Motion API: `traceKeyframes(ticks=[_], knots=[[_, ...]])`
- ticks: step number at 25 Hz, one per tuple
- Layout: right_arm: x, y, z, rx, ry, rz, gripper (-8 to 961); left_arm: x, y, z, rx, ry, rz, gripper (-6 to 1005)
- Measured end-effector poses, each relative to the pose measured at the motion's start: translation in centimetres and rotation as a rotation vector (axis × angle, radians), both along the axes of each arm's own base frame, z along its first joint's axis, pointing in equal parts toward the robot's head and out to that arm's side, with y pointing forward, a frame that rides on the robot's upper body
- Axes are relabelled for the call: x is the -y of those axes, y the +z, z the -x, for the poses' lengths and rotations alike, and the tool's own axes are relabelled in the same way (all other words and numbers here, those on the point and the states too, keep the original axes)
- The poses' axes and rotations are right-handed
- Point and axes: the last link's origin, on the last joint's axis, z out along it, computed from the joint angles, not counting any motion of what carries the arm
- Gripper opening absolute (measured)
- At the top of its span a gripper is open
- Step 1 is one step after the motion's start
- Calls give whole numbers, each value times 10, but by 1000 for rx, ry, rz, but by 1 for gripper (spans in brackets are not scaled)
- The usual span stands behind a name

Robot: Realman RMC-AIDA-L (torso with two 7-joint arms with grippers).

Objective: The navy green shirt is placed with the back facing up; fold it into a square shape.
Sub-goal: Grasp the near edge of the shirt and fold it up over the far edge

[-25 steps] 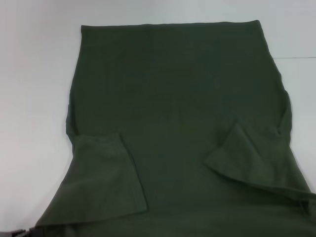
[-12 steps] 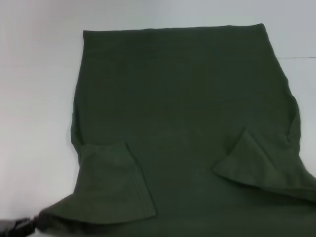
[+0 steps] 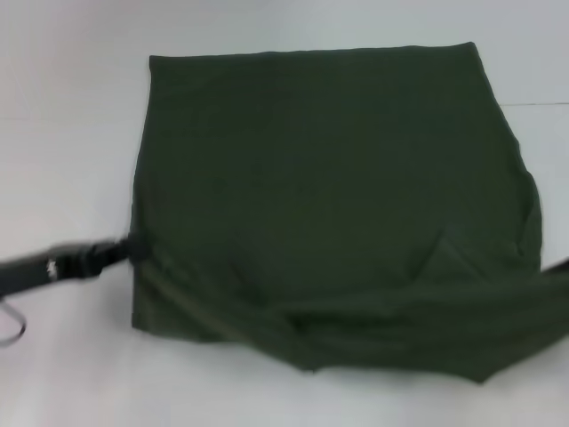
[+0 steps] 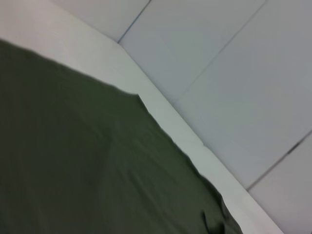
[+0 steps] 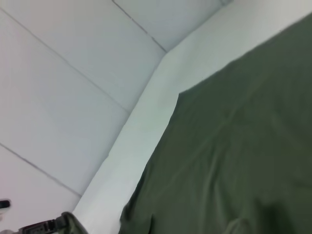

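The shirt (image 3: 333, 196) lies spread over the white surface (image 3: 62, 133), filling the middle of the frame, its near edge doubled back into a rumpled fold along the lower part. My left hand (image 3: 124, 252) sits at the middle left of the frame, right against the shirt's left edge; whether it is clenched on the cloth I cannot tell. My right hand (image 3: 556, 267) shows only as a dark sliver at the right edge, against the shirt's right side, and its state is hidden too.
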Motion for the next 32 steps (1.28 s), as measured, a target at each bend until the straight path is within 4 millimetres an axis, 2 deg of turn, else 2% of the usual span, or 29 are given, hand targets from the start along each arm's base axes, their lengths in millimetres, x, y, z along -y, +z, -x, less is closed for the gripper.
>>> traceKeyframes(ticks=[5,6,9,10,11,15,20,25,32], knots=[[-48,16,14,36,15,-112,16,-46,7,-25,-5,2,-98,1],[-59,19,18,46,15,-141,16,-62,9,-34,-2,10,-148,1],[-88,21,26,83,5,-210,16,-77,9,-42,-1,21,-196,1],[-108,17,33,113,-1,-236,16,-84,8,-45,-4,33,-217,1],[-108,17,33,113,-1,-236,16,-89,7,-47,-6,40,-232,1],[-140,1,48,196,0,-245,15,-108,2,-51,-44,84,-290,0],[-177,-20,65,317,-14,-268,15,-121,1,-52,-65,122,-363,1],[-191,-33,73,359,-16,-283,16,-129,-7,-55,-85,129,-411,0],[-197,-51,68,403,-57,-320,16,-135,-33,-63,-154,132,-452,1]])
